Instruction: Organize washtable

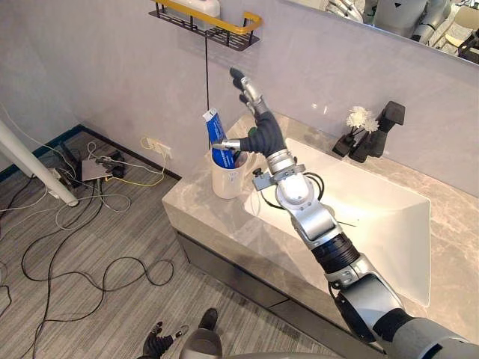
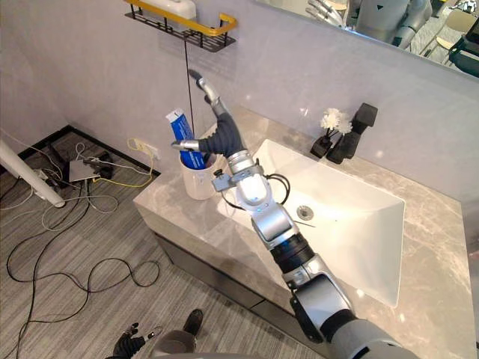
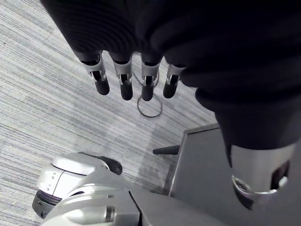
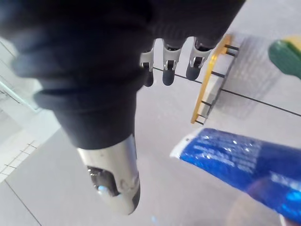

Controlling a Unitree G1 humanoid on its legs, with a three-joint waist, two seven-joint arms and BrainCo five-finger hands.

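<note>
A blue toothpaste tube (image 1: pixel 215 126) stands tilted in a white cup (image 1: pixel 227 182) on the left end of the marble washtable (image 1: pixel 200 218). My right hand (image 1: pixel 262 132) is just right of the cup, open, its fingers (image 4: pixel 164 66) straight and pointing up the wall. Its thumb reaches across to the tube above the cup's rim. In the right wrist view the tube (image 4: pixel 235 155) lies close beside the hand, with a green object (image 4: pixel 287 55) past it. My left hand (image 3: pixel 123 79) hangs low over the floor, fingers straight.
A white sink basin (image 1: pixel 378 217) takes up the middle of the counter. At its back stand a black faucet (image 1: pixel 382 129) and white flowers (image 1: pixel 361 118). A black and yellow wall rack (image 1: pixel 209 21) hangs above the cup. Cables and a power strip (image 1: pixel 97 169) lie on the floor.
</note>
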